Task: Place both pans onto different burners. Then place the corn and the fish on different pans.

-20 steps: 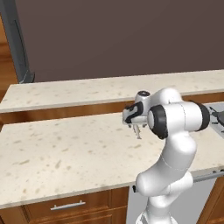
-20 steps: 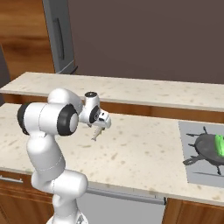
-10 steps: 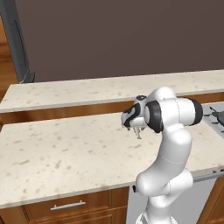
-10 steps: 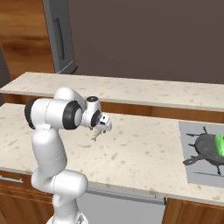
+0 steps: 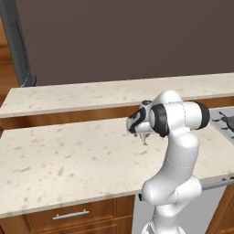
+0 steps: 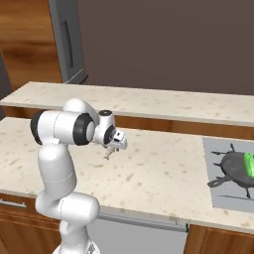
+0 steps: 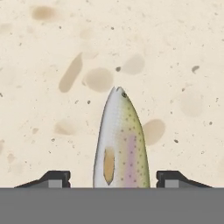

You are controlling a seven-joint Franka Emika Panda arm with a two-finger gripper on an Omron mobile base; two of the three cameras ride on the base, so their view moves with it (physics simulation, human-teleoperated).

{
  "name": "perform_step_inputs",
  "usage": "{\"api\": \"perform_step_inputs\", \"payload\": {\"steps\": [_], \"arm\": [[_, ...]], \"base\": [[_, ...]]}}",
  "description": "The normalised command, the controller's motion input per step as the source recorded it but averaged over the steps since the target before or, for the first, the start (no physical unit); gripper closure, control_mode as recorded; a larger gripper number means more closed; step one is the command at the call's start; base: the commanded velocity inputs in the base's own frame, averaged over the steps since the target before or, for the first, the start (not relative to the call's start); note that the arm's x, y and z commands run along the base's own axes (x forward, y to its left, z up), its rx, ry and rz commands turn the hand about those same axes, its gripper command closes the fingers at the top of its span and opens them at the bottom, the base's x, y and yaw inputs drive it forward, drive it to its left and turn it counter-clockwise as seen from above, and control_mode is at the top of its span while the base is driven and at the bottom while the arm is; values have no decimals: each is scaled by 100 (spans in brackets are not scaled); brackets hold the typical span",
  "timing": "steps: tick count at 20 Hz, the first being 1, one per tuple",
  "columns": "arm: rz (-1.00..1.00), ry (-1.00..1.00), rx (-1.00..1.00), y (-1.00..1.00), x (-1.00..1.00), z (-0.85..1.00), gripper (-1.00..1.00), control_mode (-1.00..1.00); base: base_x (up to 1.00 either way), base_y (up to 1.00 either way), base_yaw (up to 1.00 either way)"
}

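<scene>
The fish point(image 7: 120, 140), silvery with a speckled yellow-pink flank, lies on the beige speckled counter with its head pointing away from the hand. My gripper point(image 7: 113, 177) is open and straddles the fish's body behind the head, a gap left on each side between fingertip and fish. From the base views the gripper point(image 5: 145, 137) point(image 6: 110, 151) points down just over the front counter. Far to the right a dark grey pan point(image 6: 237, 166) sits on a burner of the grey hob point(image 6: 218, 198), with the bright green corn point(image 6: 248, 164) lying in it.
A raised rear counter ledge point(image 5: 114, 93) runs behind the front counter point(image 5: 55, 155). A tall grey fridge point(image 6: 67, 39) stands at the back. The hob's grate point(image 5: 226, 119) shows at the right edge. Wooden drawers sit under the counter.
The arm's upper links have swung left over the gripper. The hand has shifted slightly left and stays low over the same stretch of counter. The pan and corn have not moved.
</scene>
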Motion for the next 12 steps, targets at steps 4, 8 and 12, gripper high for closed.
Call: {"api": "perform_step_inputs", "payload": {"steps": [4,8,12], "arm": [[0,0,0,0,0,0,100,-100],[0,2,0,0,0,0,100,-100],[0,0,0,0,0,38,100,-100]], "base": [[0,0,0],[0,0,0],[0,0,0]]}}
